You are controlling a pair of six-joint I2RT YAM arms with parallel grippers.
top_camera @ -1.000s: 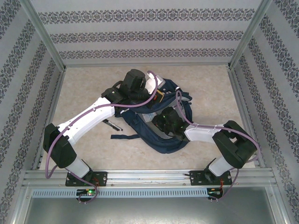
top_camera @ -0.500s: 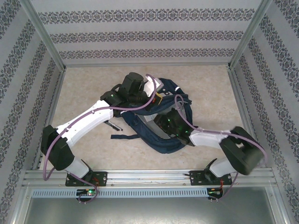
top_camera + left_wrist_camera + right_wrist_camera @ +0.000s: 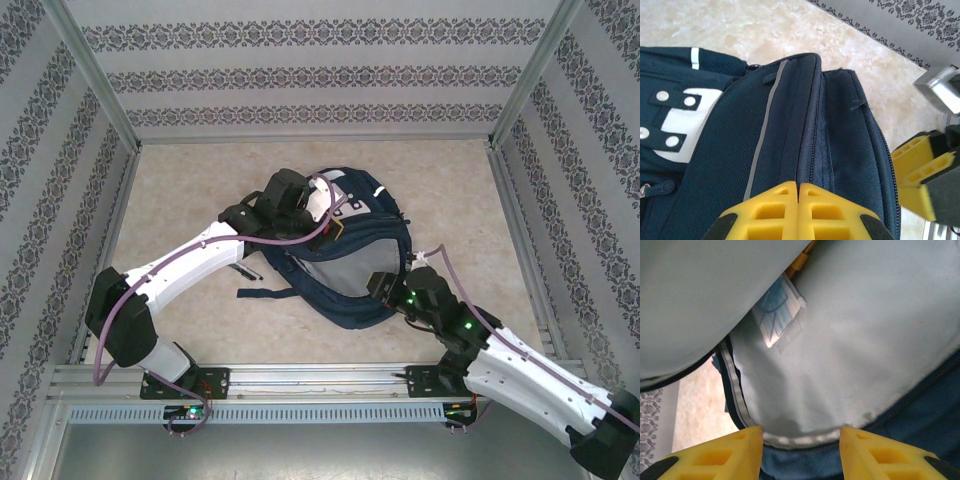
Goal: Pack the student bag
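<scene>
Left gripper (image 3: 799,200) was clamped tight, pads meeting on the zip seam at the top of the student bag (image 3: 365,200), apparently pinching it. Right gripper (image 3: 800,450) stood part-open, nothing held, at the mouth's rim by the pale lining (image 3: 855,355). Bag lay mid-table (image 3: 190,190), between the arms. Risk: thin pinch slips, mouth collapses; right fingers snag the lining.

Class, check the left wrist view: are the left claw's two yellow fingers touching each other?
Yes, the fingers of the left claw meet with no gap, against the navy fabric of the student bag.
</scene>
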